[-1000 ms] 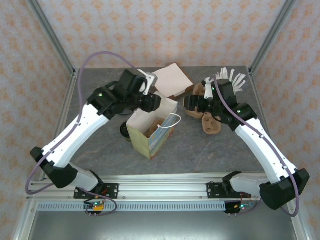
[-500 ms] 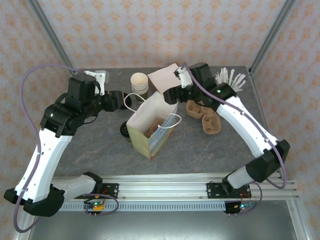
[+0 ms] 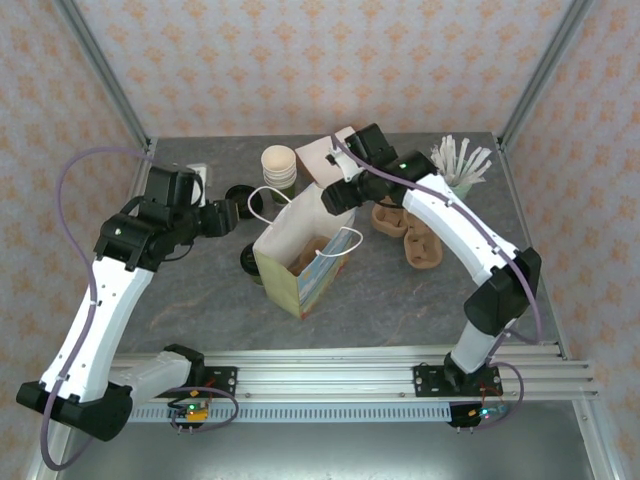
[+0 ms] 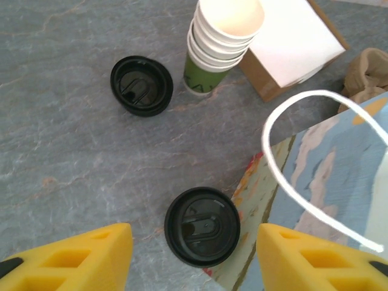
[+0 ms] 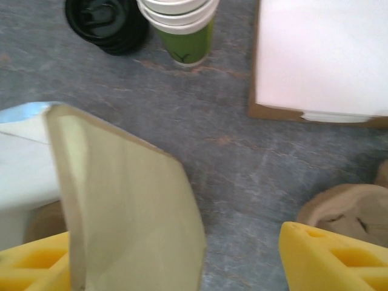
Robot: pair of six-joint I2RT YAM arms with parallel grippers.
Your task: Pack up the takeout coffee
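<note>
The takeout coffee (image 4: 202, 226) stands on the grey table with its black lid on, tight against the left side of the paper bag (image 3: 300, 262). From above in the top view, the coffee (image 3: 249, 262) is half hidden by the bag. My left gripper (image 4: 194, 254) hovers over it, open, with a yellow finger on each side and not touching. My right gripper (image 5: 176, 257) is open and straddles the bag's far rim (image 5: 121, 194), with one finger behind the wall. In the top view the left gripper (image 3: 228, 213) is left of the bag and the right gripper (image 3: 333, 198) is at its back corner.
A stack of lidless cups (image 4: 221, 42) and a stack of loose black lids (image 4: 141, 85) sit behind the coffee. A white-topped box (image 3: 335, 155), brown cup carriers (image 3: 412, 238) and a cup of stirrers (image 3: 460, 160) fill the back right. The bag's white handle (image 4: 291, 176) loops near my left gripper.
The left arm pulled back from over the bag to its left side. The right gripper swung from the cup carriers to the bag's far rim and has narrowed a little.
</note>
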